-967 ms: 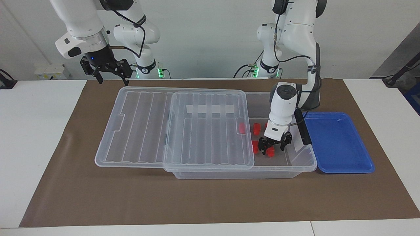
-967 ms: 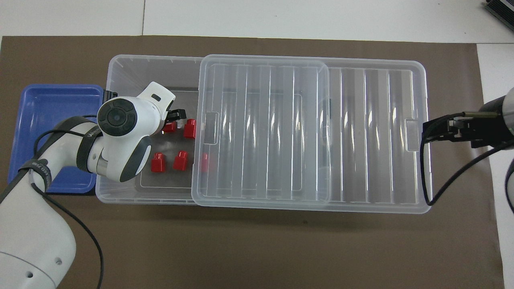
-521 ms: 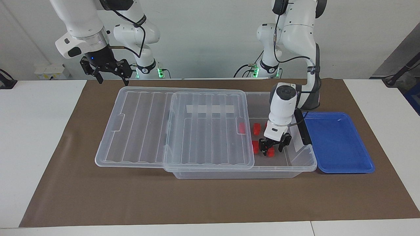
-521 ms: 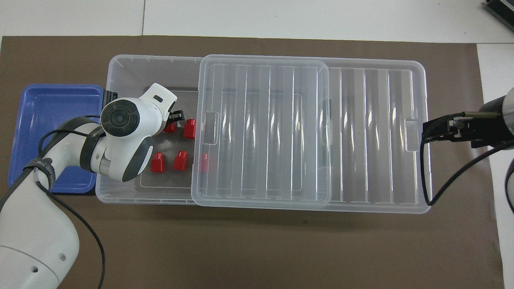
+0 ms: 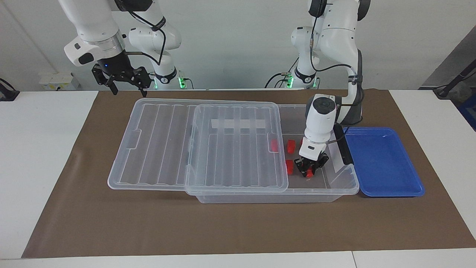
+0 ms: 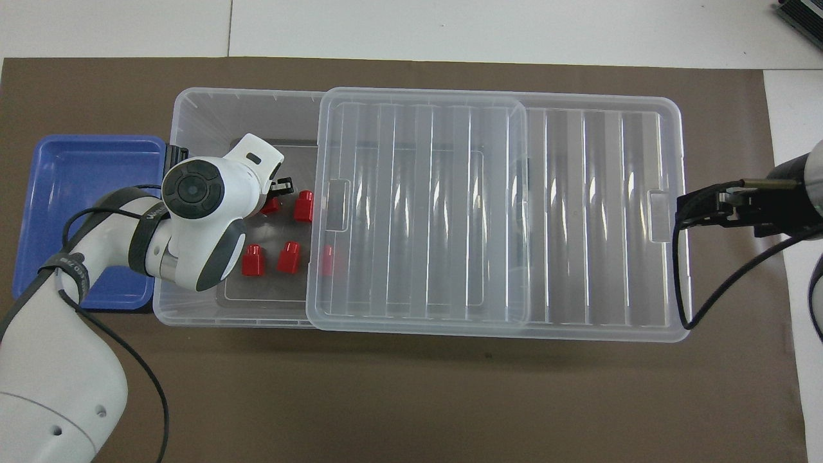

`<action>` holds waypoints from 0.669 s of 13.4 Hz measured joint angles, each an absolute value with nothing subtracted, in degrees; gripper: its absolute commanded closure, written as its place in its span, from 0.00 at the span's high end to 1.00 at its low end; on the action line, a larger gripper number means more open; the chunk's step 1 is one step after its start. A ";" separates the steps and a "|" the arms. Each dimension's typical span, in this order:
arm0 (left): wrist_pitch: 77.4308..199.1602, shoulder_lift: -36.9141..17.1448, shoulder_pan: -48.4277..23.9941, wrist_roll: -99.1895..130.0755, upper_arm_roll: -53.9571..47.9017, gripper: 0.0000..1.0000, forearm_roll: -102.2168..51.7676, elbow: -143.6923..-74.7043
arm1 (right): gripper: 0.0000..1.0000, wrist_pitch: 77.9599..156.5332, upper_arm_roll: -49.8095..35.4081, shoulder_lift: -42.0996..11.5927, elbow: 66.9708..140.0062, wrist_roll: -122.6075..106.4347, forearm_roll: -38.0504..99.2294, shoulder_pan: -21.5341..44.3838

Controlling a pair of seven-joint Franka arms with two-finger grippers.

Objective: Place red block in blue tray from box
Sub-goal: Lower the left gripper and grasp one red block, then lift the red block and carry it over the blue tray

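Left gripper (image 5: 309,171): closed on a red block (image 5: 307,172) inside the box (image 5: 334,193). Block may be dropped if pinched off-centre, or snagged on the lid (image 5: 238,149) before the blue tray (image 5: 383,160) is reached. Right gripper (image 5: 126,83): held open, waiting above the lid's end.

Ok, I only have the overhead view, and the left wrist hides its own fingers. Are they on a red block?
Observer: Yes. From the facing view, the left gripper is down inside the box, fingers shut on the red block.
Operator: Is the block above the rim?
Observer: No, it sits low in the box, below the rim.
Operator: Is the right gripper touching the lid?
Observer: No. The right gripper waits open in the air, apart from the lid, by its end toward the right arm.
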State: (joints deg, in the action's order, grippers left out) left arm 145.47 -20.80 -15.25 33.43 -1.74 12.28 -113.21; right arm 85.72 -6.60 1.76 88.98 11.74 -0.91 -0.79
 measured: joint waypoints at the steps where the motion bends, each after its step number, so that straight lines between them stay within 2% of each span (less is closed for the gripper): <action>1: 143.05 -20.79 -15.26 33.43 -1.80 0.00 12.28 -112.18 | 1.00 85.72 -6.38 1.76 88.94 11.74 -0.94 -0.24; 6: 123.31 -18.84 -15.27 33.45 -2.13 0.00 9.96 -99.27 | 1.00 85.72 -2.38 1.77 88.91 11.74 -1.08 3.57; 9: 114.66 -16.83 -15.21 33.44 -1.79 0.00 7.83 -94.04 | 1.00 85.72 -0.68 1.77 88.91 11.74 -1.10 4.57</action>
State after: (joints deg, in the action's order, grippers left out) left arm 114.66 -16.83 -15.21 33.44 -1.79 7.83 -94.04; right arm 85.72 -0.68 1.77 88.91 11.74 -1.10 4.57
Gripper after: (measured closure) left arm 0.656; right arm 0.000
